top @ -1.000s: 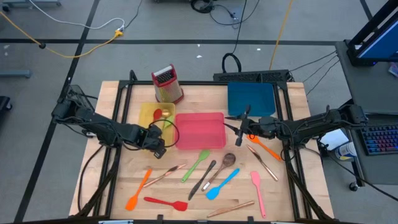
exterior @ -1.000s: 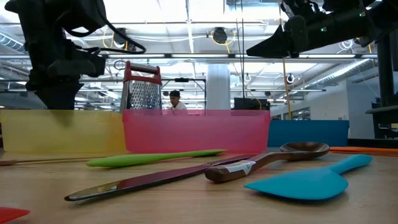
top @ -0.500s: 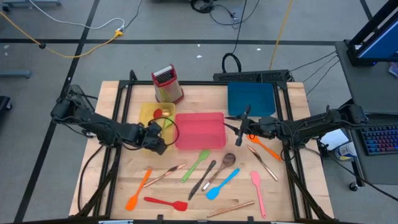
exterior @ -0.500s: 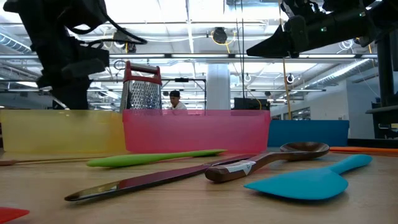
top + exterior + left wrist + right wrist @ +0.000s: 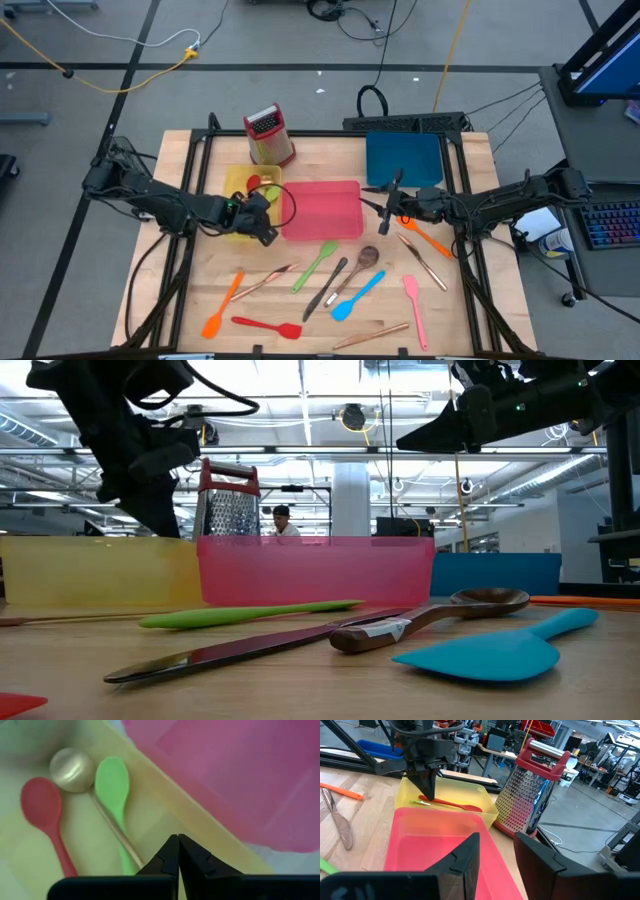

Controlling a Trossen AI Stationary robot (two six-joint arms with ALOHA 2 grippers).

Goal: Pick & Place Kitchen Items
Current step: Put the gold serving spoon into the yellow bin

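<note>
My left gripper [image 5: 178,851] is shut with nothing in it. It slants down over the yellow tray [image 5: 238,182], near the side next to the pink tray [image 5: 322,212]. In the yellow tray lie a red spoon [image 5: 46,815], a green spoon [image 5: 113,790] and a pale round-bowled spoon [image 5: 73,770]. My right gripper [image 5: 495,855] stands open and level over the pink tray's right side, holding nothing. Several more utensils lie flat on the table near its front, among them a green spatula [image 5: 314,265], a blue spatula [image 5: 357,295] and a wooden spoon [image 5: 362,262].
A red-topped metal grater [image 5: 268,135] stands upright behind the yellow tray. A blue tray [image 5: 403,158] sits at the far right. An orange spatula [image 5: 222,305], a red spatula [image 5: 266,325], a pink spatula [image 5: 414,310] and copper cutlery [image 5: 425,262] lie along the table's near half.
My left gripper, still shut, has swung a little toward the pink tray and risen slightly. It has rolled and tipped up from a steeper downward slant.
</note>
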